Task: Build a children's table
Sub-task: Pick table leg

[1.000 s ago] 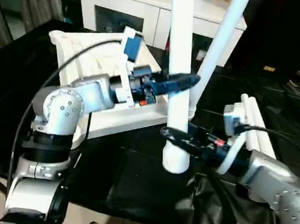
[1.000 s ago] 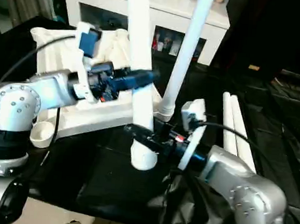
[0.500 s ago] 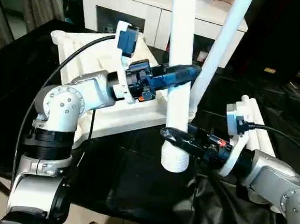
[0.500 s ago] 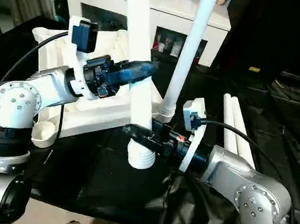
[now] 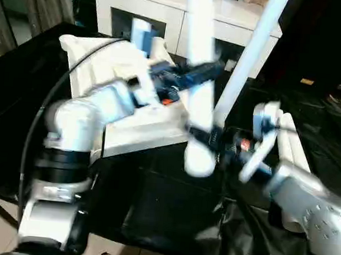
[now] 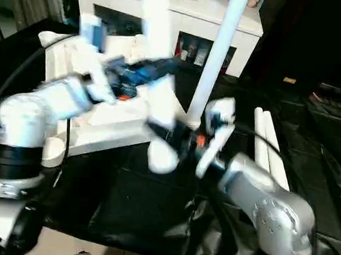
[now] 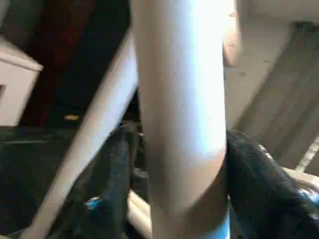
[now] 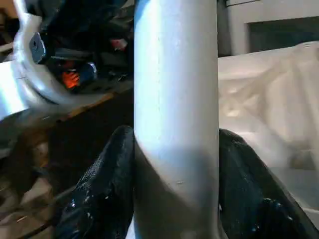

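The children's table top [image 5: 98, 68] lies upside down on the black sheet, white and ribbed. One white leg [image 5: 250, 57] stands slanted in its near right corner socket. A second white leg [image 5: 197, 106] hangs upright in front of that corner, its lower end off the sheet. My left gripper [image 5: 192, 79] straddles this leg higher up and is open. In the left wrist view one finger [image 7: 112, 179] stands a slit away from the tube [image 7: 184, 124]. My right gripper [image 5: 208, 139] is shut on the leg near its lower end, with its fingers [image 8: 99, 189] pressed against the tube [image 8: 174, 99].
Two more white legs [image 5: 290, 143] lie side by side on the black sheet at the right. A white glass-door cabinet [image 5: 156, 14] stands behind the work table. The black sheet [image 5: 153, 203] bunches up near the front right edge.
The held leg's lower end has risen and swung towards the table top's corner, and both arms have moved with it. My left gripper's fingers have spread a little.
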